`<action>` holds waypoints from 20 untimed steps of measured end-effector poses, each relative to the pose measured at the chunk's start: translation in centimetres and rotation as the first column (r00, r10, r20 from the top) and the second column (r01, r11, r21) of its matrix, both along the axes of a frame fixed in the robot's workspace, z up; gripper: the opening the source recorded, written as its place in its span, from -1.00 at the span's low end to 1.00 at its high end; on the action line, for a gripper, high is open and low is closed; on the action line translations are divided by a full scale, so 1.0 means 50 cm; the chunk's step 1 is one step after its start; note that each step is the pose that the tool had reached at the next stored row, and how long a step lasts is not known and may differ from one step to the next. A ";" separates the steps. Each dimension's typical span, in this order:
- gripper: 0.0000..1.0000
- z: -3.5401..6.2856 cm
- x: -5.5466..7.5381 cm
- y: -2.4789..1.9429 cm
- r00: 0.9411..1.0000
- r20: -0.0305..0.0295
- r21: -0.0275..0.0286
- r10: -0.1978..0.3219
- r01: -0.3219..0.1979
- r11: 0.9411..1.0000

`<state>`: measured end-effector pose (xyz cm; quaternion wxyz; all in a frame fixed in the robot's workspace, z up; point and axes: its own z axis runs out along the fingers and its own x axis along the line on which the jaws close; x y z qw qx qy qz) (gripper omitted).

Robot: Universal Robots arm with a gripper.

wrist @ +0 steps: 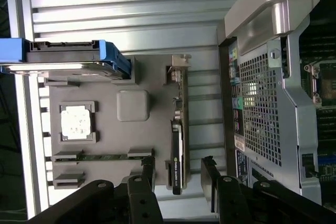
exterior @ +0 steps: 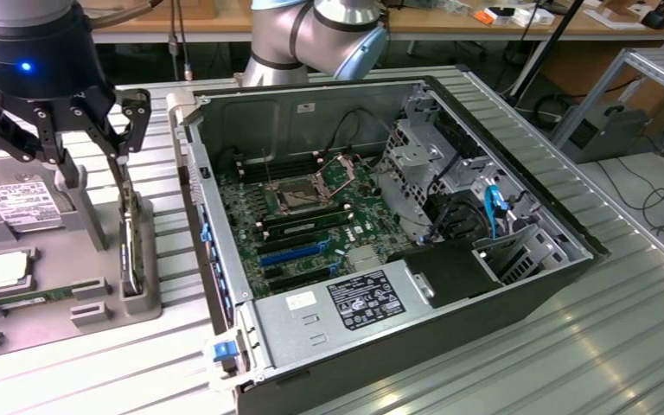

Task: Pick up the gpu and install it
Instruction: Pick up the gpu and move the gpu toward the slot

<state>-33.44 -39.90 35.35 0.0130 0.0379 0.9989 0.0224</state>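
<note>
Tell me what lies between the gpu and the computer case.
Past the gpu: the gray holder's edge, then a bare strip of ribbed table up to the computer case; both views show it.

- The arm point(exterior: 309, 39) is built of thick, rounded tube sections in silver-grey metal, swelling into cylindrical joints.
- A pale blue band point(exterior: 277, 3), perhaps a joint cap, shows at the upper edge of one joint; the frame cuts it off.
- The hand point(exterior: 84, 156) has a squat, matt-black cylindrical body.
- A small blue light point(exterior: 23, 66) glows on the front of that body.
- Its two black fingers point(exterior: 4, 130) are made of slim link bars, open-framed like scissor struts.
- Round pivot pins point(wrist: 227, 180) mark each link joint in the wrist view.
- The fingers end in flat, dark pads point(wrist: 210, 174) with squared tips.
</note>
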 end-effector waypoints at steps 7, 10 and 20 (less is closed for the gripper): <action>-0.04 -0.005 -0.005 0.0000 1.000 0.000 0.000 0.000 0.000 1.000; -0.04 -0.007 -0.007 0.0000 1.000 0.000 0.000 0.000 0.000 1.000; -0.04 -0.013 -0.012 0.0000 1.000 0.000 0.000 0.000 0.000 1.000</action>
